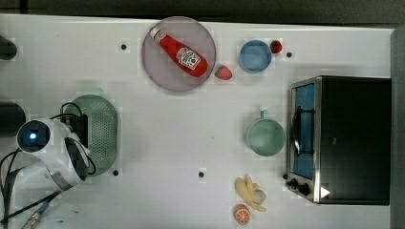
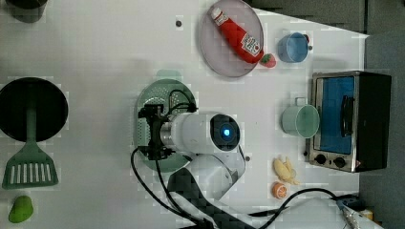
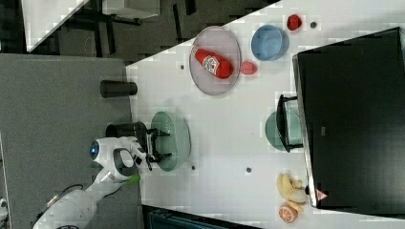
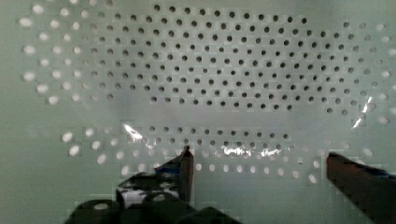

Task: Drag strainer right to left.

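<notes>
Gripper (image 4: 257,163) sits down inside the strainer (image 4: 201,70), fingers spread wide with a clear gap between them, nothing clamped. One fingertip (image 4: 184,161) hangs just over the perforated floor, the other (image 4: 348,170) well apart from it; whether either tip actually touches the plastic, cannot tell.

Step in hand, as I judge it: the drag looks at or near its end. In the top view the strainer (image 1: 98,131) lies at the table's left end, directly under the gripper (image 1: 79,131), and close to the black pan. Next move likely calls for a straight lift out of the basket without catching the wall or rim; if more travel is wanted, fingers have to press against the inner wall on the top view's left side.

Beyond the fingers, outward:
- the strainer's rim (image 2: 160,86) rings the gripper (image 2: 153,131) in the left view; in the right view the strainer (image 3: 176,133) sits right beside the gripper (image 3: 155,145).
- plate (image 1: 155,62) with ketchup bottle (image 1: 184,52), well apart.
- green mug (image 1: 265,136) and blue bowl (image 1: 254,56), further off.
- toaster oven (image 1: 353,138), farthest from the fingers.
</notes>
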Robot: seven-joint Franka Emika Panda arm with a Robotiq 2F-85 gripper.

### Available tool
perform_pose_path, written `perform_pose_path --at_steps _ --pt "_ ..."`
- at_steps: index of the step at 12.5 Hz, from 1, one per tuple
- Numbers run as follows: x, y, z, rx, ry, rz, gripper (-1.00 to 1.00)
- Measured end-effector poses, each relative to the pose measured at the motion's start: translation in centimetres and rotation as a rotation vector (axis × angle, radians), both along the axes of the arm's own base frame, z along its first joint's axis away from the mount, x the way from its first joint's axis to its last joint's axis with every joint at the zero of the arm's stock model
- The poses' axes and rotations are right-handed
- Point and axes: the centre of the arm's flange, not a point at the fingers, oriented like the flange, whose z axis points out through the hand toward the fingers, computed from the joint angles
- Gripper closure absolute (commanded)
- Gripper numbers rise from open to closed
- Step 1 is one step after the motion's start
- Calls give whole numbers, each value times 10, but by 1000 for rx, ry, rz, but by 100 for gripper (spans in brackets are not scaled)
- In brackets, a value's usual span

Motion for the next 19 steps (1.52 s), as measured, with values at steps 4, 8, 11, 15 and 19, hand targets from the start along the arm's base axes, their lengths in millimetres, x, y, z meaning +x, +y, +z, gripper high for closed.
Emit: perform_pose_path --at_steps 4,8,11,15,19 --pt "-4 12 -7 -26 -13 68 -100" --pt "7 -22 26 -133 45 253 -100" --pt "50 -88 143 -136 20 346 -100" --pt "96 -265 354 -23 -185 385 -100" --pt "56 -485 478 -107 -298 362 -100"
